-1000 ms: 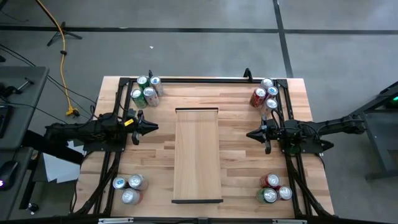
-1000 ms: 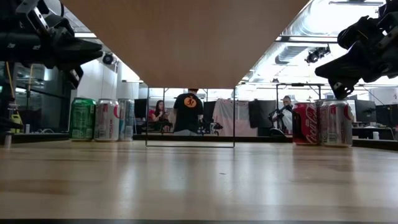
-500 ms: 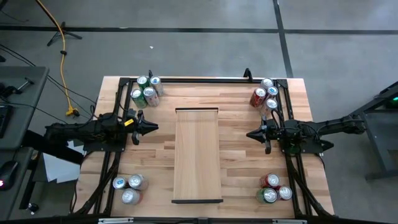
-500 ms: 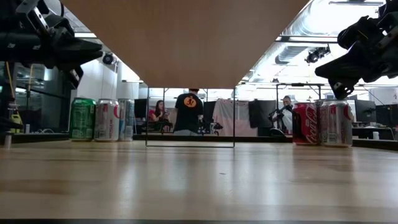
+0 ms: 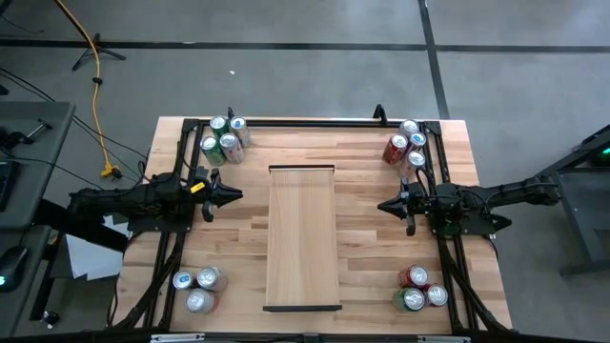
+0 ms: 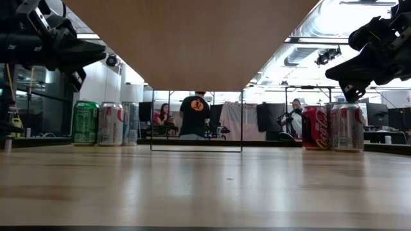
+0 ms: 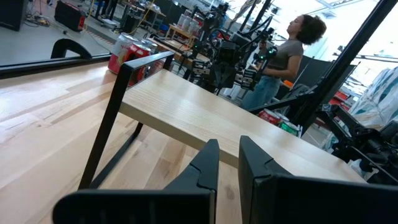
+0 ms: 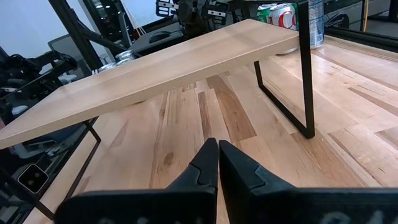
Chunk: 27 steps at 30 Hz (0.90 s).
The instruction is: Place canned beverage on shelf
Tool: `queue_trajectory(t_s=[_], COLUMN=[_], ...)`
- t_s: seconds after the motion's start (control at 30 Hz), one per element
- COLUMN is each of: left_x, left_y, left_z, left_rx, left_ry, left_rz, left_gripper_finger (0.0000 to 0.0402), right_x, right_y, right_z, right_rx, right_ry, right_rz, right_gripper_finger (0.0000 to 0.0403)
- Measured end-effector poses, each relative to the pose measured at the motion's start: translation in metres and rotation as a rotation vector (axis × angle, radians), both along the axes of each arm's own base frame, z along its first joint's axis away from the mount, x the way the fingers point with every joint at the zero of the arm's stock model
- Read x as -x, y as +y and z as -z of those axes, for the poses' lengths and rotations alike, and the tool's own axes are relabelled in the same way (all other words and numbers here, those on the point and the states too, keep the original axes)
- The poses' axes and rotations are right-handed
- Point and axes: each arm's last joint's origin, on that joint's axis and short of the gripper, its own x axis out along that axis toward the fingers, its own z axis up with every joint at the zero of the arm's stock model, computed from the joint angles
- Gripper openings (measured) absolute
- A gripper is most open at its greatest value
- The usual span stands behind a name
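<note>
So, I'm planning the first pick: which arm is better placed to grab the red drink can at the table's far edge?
Right. The right end effector hovers on the same side as the red drink can; the left end effector sits across the pale wooden shelf.

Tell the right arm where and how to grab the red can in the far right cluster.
Grip the red can around its round side wall at mid-height, coming from the shelf side, where it stands exposed; other cans crowd its outer side. It stands upright. The right gripper is shut and must open first.
</note>
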Motion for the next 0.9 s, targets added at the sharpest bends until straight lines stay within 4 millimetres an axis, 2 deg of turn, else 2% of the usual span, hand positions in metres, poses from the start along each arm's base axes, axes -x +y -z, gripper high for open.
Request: queue_trajectory(t_s=[0.6,0.7,0.83,0.9], left_x=[0.0,0.0,0.0,0.0], left_y=[0.0,0.0,0.0,0.0], left_z=[0.0,0.0,0.0,0.0], left_rx=[0.0,0.0,0.0,0.0], left_ry=[0.0,0.0,0.0,0.0], left_rz=[0.0,0.0,0.0,0.0], left_gripper_finger=[0.0001,0.0001,0.0001,0.0001], right_x=[0.0,-0.001,0.002,0.006], right_y=[0.0,0.0,-0.007,-0.011], right_z=[0.0,-0.01,-0.037,-0.047], right_rx=[-0.004,-0.206,-0.59,-0.698], right_ry=[-0.003,-0.108,-0.434,-0.575], right_rz=[0.001,0.034,0.205,0.282], right_gripper_finger=[0.0,0.0,0.0,0.0])
